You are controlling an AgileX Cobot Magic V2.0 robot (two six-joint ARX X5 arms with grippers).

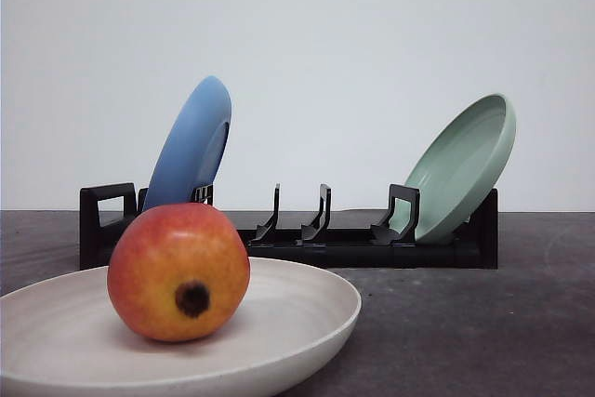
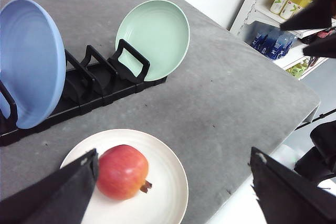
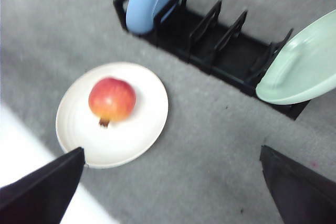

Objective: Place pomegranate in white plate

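Observation:
The pomegranate (image 1: 177, 271), red fading to yellow-orange, lies on the white plate (image 1: 316, 318) near the table's front left, its dark calyx stub facing the front camera. In the left wrist view the pomegranate (image 2: 122, 171) rests left of centre on the white plate (image 2: 168, 182). My left gripper (image 2: 173, 198) hangs above it, open, with nothing between the fingers (image 2: 52, 198). From the right wrist view, the pomegranate (image 3: 112, 99) sits on the white plate (image 3: 134, 129). My right gripper (image 3: 170, 192) is open and empty, held high over the table beside the plate.
A black dish rack (image 1: 353, 248) stands behind the white plate, holding a blue plate (image 1: 191, 146) on the left and a pale green plate (image 1: 460, 169) on the right. The table's edge (image 2: 294, 124) and shelves with bottles (image 2: 286, 3) lie to the right.

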